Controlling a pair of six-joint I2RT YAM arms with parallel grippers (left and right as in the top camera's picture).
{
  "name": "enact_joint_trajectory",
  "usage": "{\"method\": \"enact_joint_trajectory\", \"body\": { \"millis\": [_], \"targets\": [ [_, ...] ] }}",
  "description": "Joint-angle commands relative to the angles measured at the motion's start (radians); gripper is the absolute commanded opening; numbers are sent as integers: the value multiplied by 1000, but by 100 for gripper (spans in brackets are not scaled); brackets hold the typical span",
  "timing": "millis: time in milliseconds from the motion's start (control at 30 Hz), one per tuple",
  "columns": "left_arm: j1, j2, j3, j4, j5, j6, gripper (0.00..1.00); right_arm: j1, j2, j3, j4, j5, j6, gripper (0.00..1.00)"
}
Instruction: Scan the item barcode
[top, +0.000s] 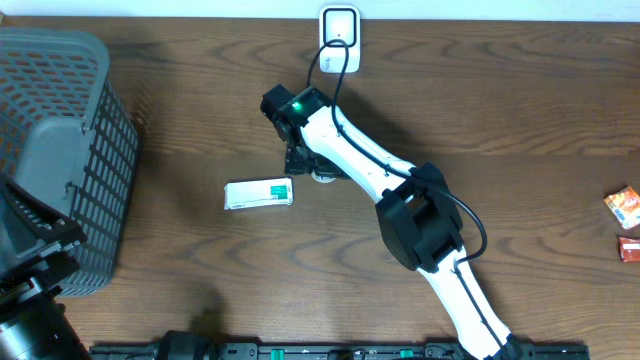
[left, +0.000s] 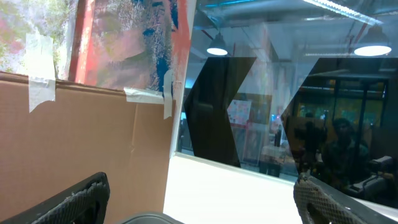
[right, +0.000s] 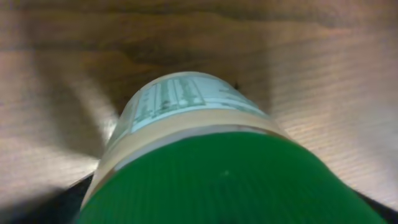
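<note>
My left gripper (left: 202, 196) stands wide apart. My right gripper (top: 300, 155) has the green-capped bottle (right: 205, 168) between its fingers mid-table; I cannot tell its jaw state. A white-green box (top: 258, 193) lies at its 8 o'clock.

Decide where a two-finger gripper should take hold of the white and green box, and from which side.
Grip the white and green box across its short width, near the middle, coming down from above. It lies flat on the table, long axis roughly left to right in the overhead view, so the narrow span probably suits the jaws and both long edges look free.
</note>
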Motion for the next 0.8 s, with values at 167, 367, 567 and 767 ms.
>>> {"method": "enact_joint_trajectory", "body": {
  "millis": [167, 367, 567, 767],
  "targets": [
    [5, -3, 12, 3, -9, 9, 95, -62, -63, -1, -10, -159, -51, 99],
    [5, -3, 12, 3, -9, 9, 95, -129, -66, -1, -19, -229, -17, 97],
    [5, -3, 12, 3, -9, 9, 95, -135, -66, -2, -32, -239, -18, 97],
    [5, -3, 12, 3, -9, 9, 95, -105, -66, -10, -24, -176, 28, 98]
  ]
}}
